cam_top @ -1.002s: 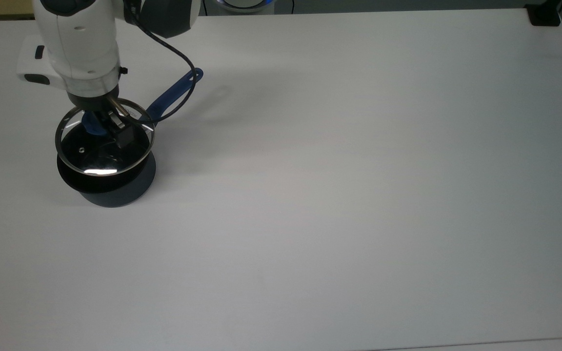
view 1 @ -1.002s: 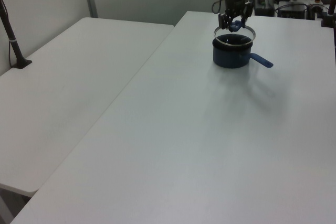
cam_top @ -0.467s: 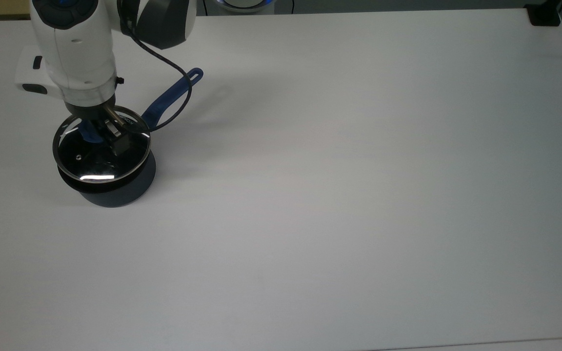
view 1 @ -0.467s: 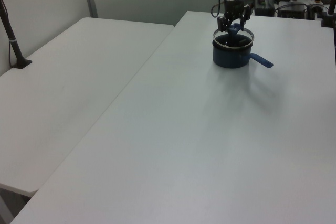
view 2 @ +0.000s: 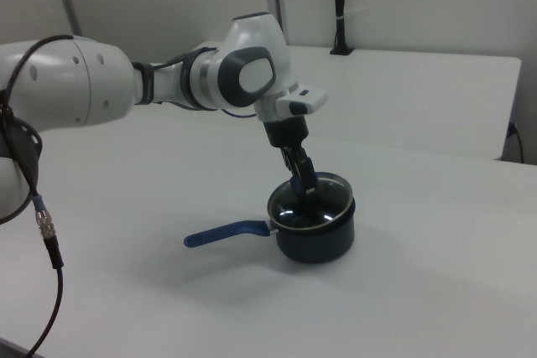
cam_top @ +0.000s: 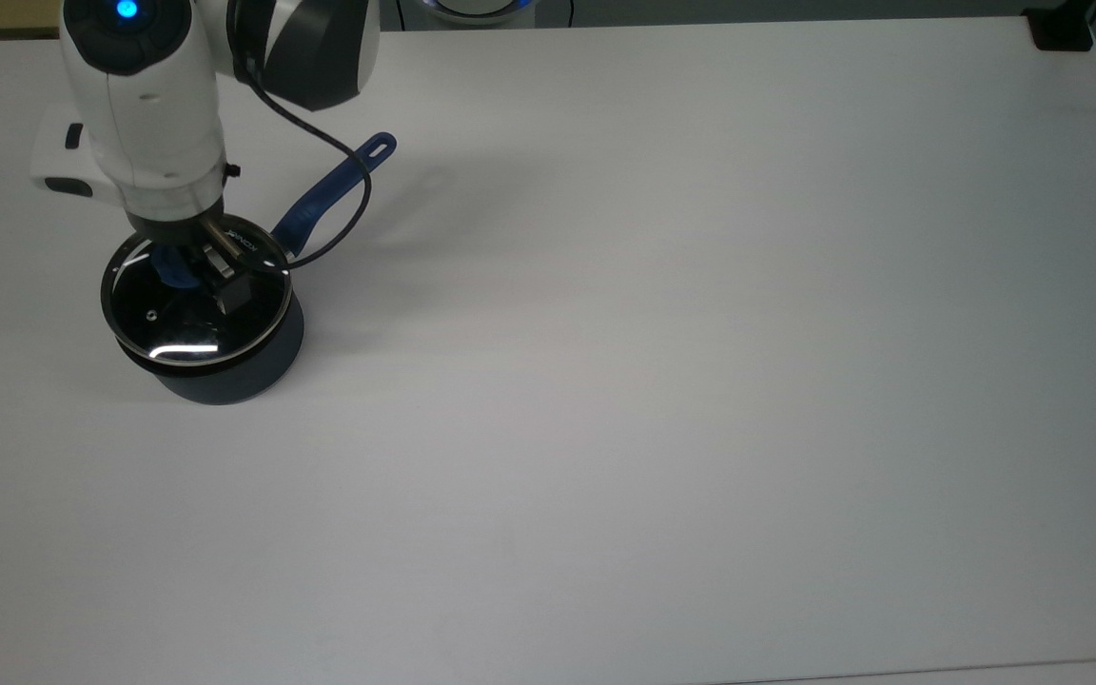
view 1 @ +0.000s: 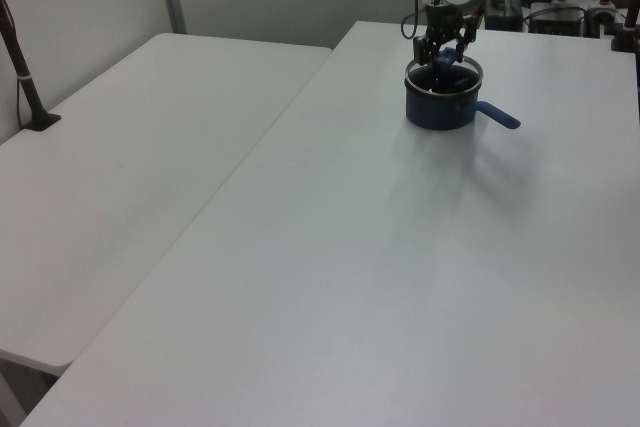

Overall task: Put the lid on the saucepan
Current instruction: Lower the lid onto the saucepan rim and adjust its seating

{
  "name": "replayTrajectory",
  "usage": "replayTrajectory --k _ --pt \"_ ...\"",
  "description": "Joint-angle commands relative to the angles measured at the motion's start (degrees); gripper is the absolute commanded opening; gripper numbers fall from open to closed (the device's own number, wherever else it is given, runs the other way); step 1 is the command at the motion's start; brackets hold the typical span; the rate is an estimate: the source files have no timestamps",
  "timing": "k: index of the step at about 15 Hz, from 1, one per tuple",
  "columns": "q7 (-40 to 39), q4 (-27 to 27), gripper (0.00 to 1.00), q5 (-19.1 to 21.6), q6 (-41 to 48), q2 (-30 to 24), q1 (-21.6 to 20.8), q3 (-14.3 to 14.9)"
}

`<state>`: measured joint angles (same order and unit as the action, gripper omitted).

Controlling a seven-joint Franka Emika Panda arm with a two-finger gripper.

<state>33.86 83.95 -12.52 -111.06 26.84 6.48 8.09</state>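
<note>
The saucepan point(cam_top: 236, 373), dark navy with a long blue handle point(cam_top: 334, 185), stands at the top view's left on the white table point(cam_top: 662, 381). The clear glass lid point(cam_top: 167, 328) with its metal rim covers the pan's mouth, almost level with the pan's rim; whether it rests on it I cannot tell. My gripper point(cam_top: 198, 276) comes down from above and is shut on the lid's blue knob point(cam_top: 170, 269). The right view has the saucepan point(view 2: 317, 242), the lid point(view 2: 292, 214) and the gripper point(view 2: 305, 187). In the left view the saucepan point(view 1: 438, 112) is under the gripper point(view 1: 443, 47).
A black cable point(cam_top: 350, 205) from the arm loops over the pan's handle. A black clamp point(cam_top: 1062, 29) sits on the table's far corner at the top view's right. A second table point(view 1: 130, 167) adjoins on the left view's left, with a black post point(view 1: 25, 77).
The gripper has lowered the lid from a tilted hover above the saucepan down to the pan's rim, shifting slightly toward the top view's bottom. The saucepan has stayed put.
</note>
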Motion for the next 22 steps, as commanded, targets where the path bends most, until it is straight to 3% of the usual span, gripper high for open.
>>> replayTrajectory --k 1,22 --pt "-0.46 -1.07 0.58 -1.01 -0.91 0.84 -0.85 1.23" --pt "-0.73 -1.77 0.57 -1.45 -0.91 2.07 -0.94 1.14"
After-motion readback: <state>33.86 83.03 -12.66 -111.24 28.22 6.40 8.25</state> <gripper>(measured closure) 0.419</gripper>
